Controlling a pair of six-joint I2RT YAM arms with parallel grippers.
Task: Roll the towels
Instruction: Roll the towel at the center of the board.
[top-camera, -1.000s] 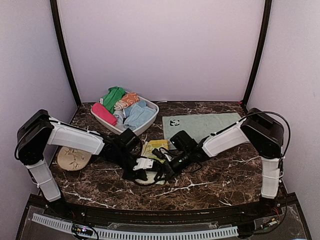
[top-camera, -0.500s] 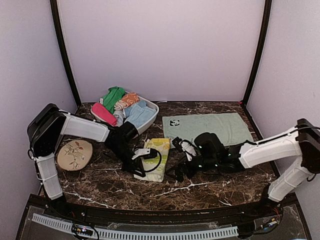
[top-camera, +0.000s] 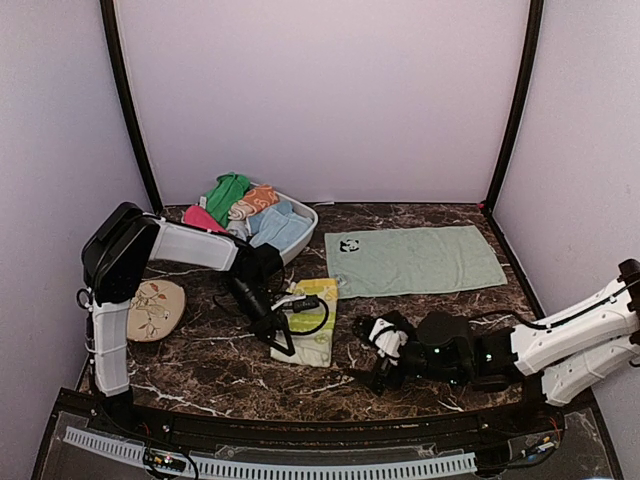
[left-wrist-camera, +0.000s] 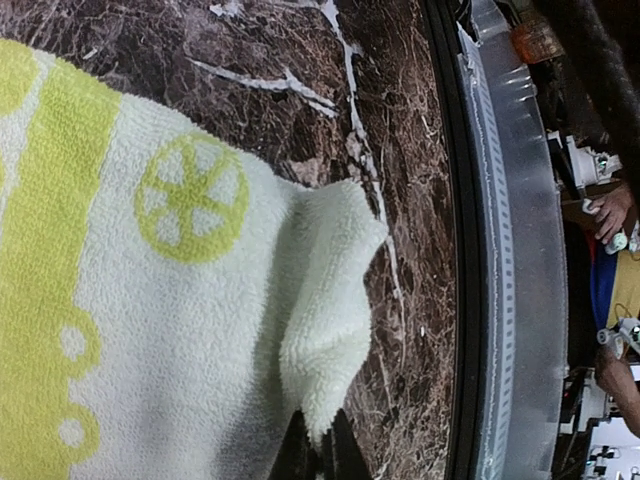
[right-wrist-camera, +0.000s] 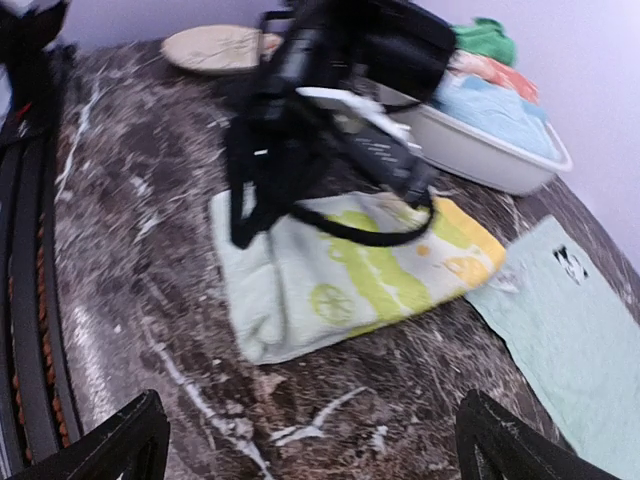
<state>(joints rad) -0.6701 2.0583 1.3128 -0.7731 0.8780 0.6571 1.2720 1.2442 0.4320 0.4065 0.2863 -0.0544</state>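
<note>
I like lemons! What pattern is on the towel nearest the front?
The towel has lime-yellow stripes, dots and citrus-slice circles on cream; clearest in the left wrist view.

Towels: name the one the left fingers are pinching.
The yellow-lime patterned towel, mid-table; the left fingers pinch its corner. The mint panda towel lies flat, untouched; the rest sit in the tub.

Pale lilac walls (top-camera: 320, 90) enclose a dark brown, white-veined marble table (top-camera: 200, 365).

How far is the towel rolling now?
No towel on the table looks rolled yet. The left gripper pinches a corner of the flat yellow-lime towel; the right gripper is open, off the cloth. That towel and the spread mint towel are left to roll.
</note>
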